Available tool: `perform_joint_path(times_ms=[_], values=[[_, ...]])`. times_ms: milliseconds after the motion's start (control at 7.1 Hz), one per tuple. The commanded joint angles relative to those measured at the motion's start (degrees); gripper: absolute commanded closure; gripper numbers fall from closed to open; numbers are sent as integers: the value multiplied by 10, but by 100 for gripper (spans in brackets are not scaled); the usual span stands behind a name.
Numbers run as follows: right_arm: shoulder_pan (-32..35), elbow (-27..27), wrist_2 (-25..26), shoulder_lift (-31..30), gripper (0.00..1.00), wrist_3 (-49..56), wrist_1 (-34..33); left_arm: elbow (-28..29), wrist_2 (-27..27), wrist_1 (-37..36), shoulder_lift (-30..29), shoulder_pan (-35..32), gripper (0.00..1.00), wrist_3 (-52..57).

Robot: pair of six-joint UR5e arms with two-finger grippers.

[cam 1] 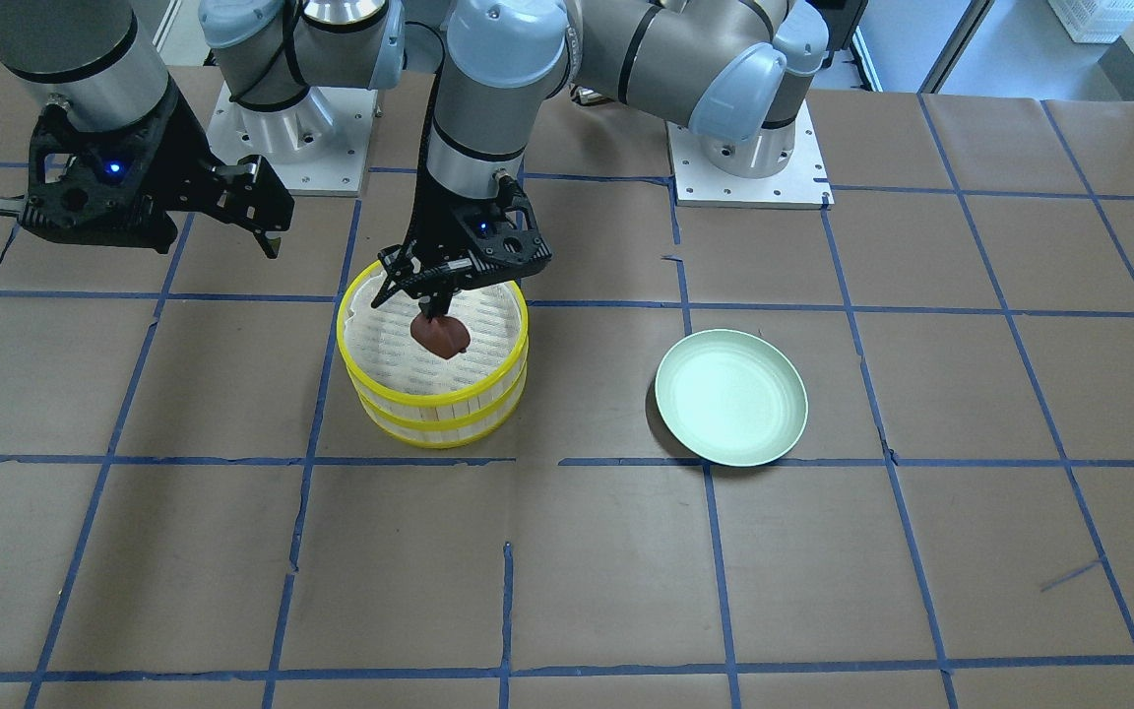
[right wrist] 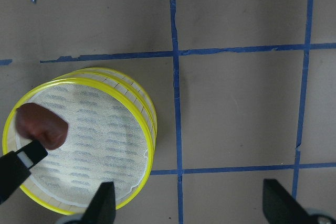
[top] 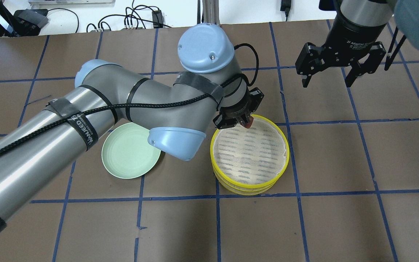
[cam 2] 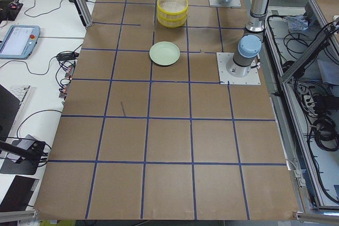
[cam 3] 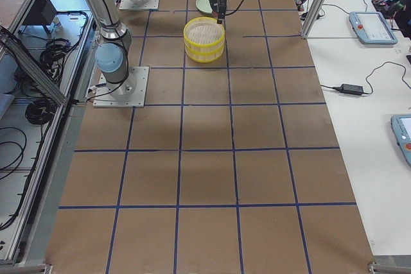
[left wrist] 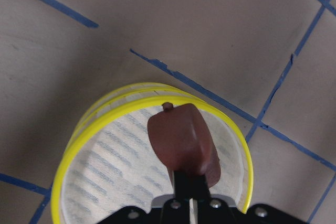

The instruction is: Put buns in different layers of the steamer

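Brown bun is held pinched by the left gripper just over the steamer's top tier, not yet released. The right gripper is spread, empty, well apart. White bun unseen.

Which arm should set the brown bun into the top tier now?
Left. The left gripper holds the brown bun right above the top steamer tier; the right gripper hangs open and empty, off to the side.

Inside of lower tier (covered)
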State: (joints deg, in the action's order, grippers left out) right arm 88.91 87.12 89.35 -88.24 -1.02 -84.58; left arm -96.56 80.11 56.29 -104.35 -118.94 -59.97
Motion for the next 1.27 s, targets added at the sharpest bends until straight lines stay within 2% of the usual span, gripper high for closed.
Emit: perform_joint_path(times_ms=[0, 282, 563, 845, 1127], values=[[4, 4, 2, 1, 2, -5, -7, -6, 7, -7, -9, -7, 0, 6], [4, 4, 0, -1, 1, -7, -9, 0, 18, -6, -3, 17, 0, 135], [9, 4, -5, -1, 2, -27, -10, -10, 26, 20, 19, 118, 0, 320], [33, 2, -7, 4, 2, -49, -43, 7, 19, 107, 32, 260, 0, 497], [58, 1, -1, 9, 0, -56, -51, 34, 20, 234, 78, 366, 0, 624]])
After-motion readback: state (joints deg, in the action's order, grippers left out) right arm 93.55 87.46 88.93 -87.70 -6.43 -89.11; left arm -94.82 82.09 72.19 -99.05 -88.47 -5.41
